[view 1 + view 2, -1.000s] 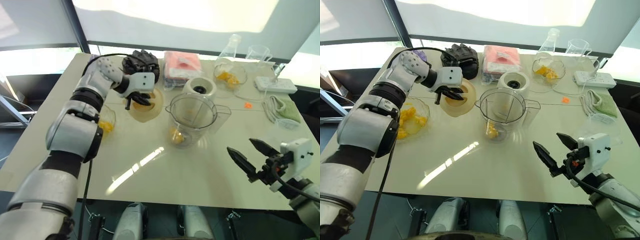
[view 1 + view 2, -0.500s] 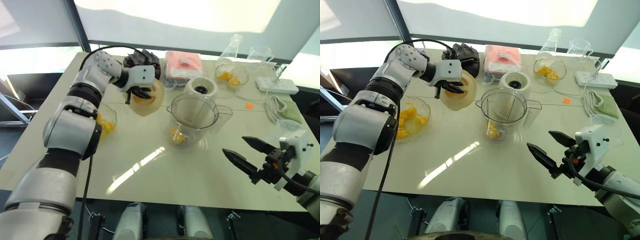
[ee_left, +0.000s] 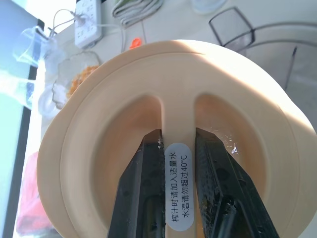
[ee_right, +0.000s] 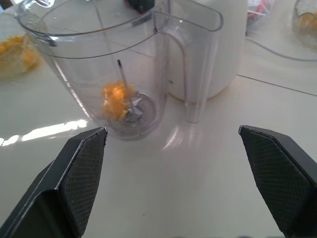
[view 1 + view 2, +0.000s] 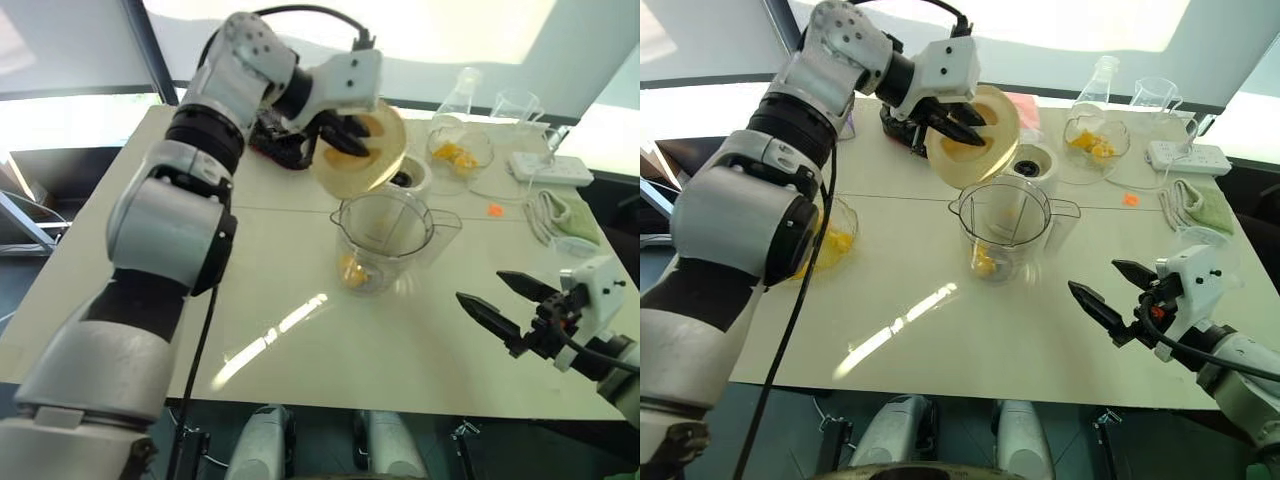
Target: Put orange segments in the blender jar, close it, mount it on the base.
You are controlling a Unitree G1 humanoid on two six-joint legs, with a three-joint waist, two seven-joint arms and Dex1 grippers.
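The clear blender jar [image 5: 385, 238] stands upright in the middle of the table with an orange segment [image 4: 115, 94] at its bottom by the blades. My left gripper [image 5: 345, 140] is shut on the centre ridge of a flat cream lid [image 3: 99, 148], held tilted in the air just behind and above the jar's mouth. The cream base [image 5: 1032, 165] sits behind the jar, partly hidden by the lid. More orange segments lie in a glass bowl [image 5: 835, 240] at the left and another bowl [image 5: 460, 152] at the back. My right gripper [image 5: 482, 288] hangs open near the front right, pointing at the jar.
A flask [image 5: 462, 90] and a beaker [image 5: 515, 105] stand at the back right. A power strip [image 5: 552, 168] and a green cloth [image 5: 565, 215] lie at the right edge. A black glove [image 5: 275, 140] lies behind the lid. A small orange scrap [image 5: 496, 210] lies right of the jar.
My left arm has lifted the cream lid off the table and carried it up and to the right, toward the jar. The right gripper has stayed open in about the same place.
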